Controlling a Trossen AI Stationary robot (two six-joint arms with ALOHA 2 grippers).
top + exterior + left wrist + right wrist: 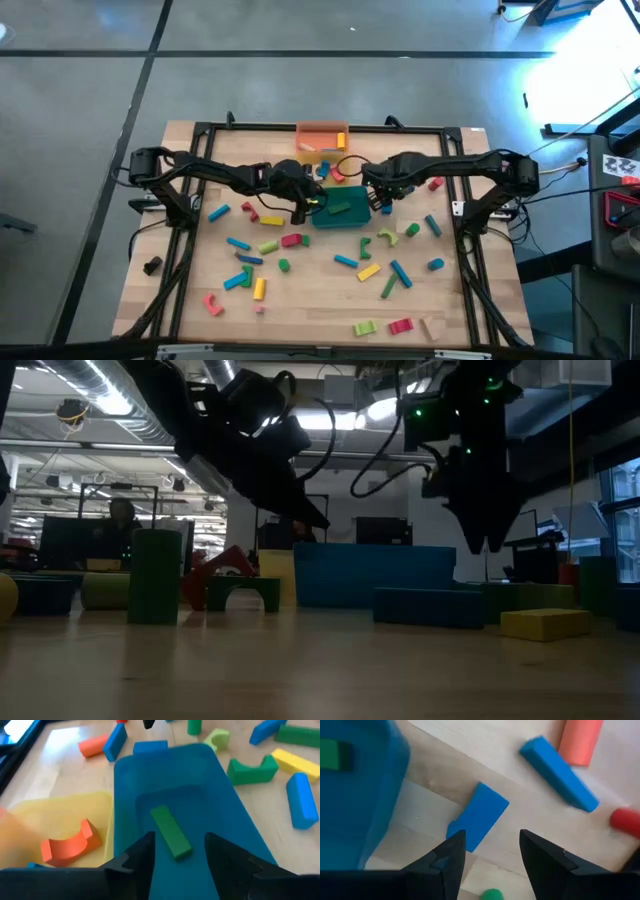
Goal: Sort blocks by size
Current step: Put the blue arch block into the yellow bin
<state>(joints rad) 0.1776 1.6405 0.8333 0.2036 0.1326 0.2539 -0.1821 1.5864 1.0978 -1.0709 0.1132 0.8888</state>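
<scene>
The teal tray [345, 210] stands at the table's middle with one green bar [171, 837] lying flat on its floor. My left gripper [177, 862] hangs open, slanting down over the tray's left end just above the bar, touching nothing. My right gripper [490, 852] points straight down, open, over a blue block [477, 817] that lies flat on the wood just right of the tray [355, 795]. Its fingers stand above the block's end, clear of it. In the low view the left gripper [315, 520] slants and the right gripper [490, 545] hangs upright.
A yellow tray [95, 805] holding an orange arch [67, 845] sits beside the teal tray, and an orange tray [320, 133] stands at the far edge. A blue bar [560, 767] and a salmon cylinder [580, 740] lie right of the teal tray, and many loose blocks lie over the table's near half.
</scene>
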